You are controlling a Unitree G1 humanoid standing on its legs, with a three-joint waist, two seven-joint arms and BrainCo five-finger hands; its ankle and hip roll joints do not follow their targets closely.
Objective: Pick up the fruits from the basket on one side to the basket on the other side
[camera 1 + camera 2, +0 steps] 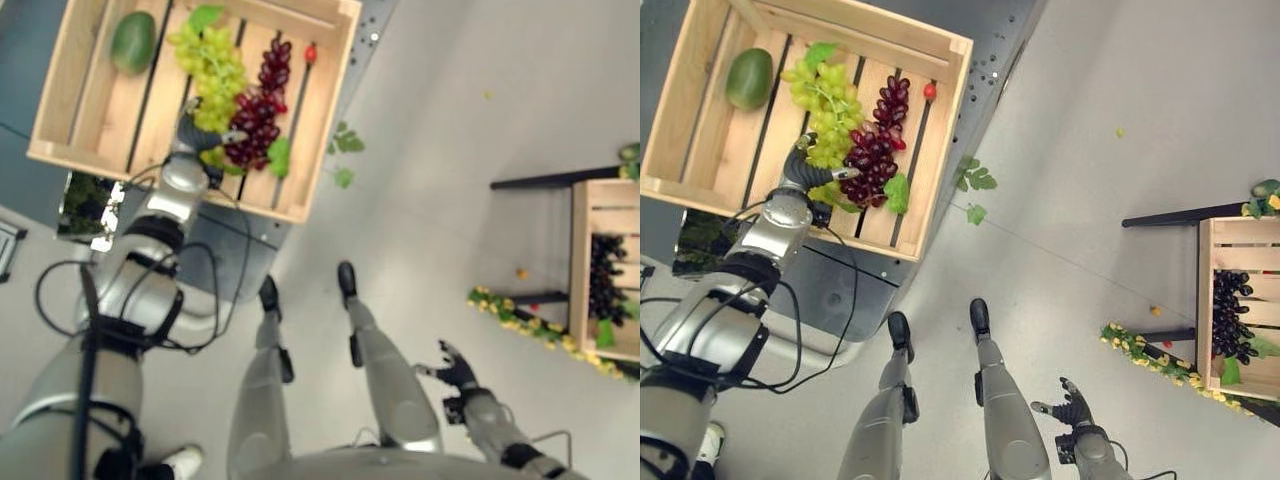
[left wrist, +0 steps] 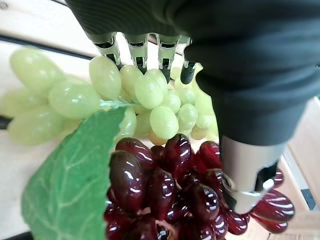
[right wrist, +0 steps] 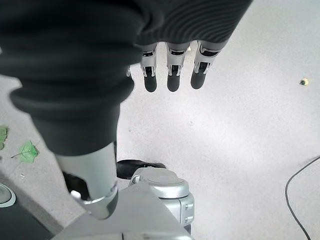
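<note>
A wooden crate (image 1: 330,110) on my left holds a green grape bunch (image 1: 212,70), a dark red grape bunch (image 1: 258,115), a green oval fruit (image 1: 133,42) and a small red fruit (image 1: 310,53). My left hand (image 1: 195,130) is inside it at the near end of both bunches. Its fingers (image 2: 137,50) lie straight over the green grapes (image 2: 150,92) and its thumb (image 2: 247,175) rests against the red grapes (image 2: 165,190), with a green leaf (image 2: 70,185) beside them. A second crate (image 1: 580,270) at the right holds dark grapes (image 1: 603,280). My right hand (image 1: 455,370) hangs open over the floor.
The left crate sits on a dark stand (image 1: 230,250). Loose green leaves (image 1: 345,145) lie on the floor by it. A string of yellow flowers with green leaves lies on the floor beside the right crate, which rests on a black frame (image 1: 550,180).
</note>
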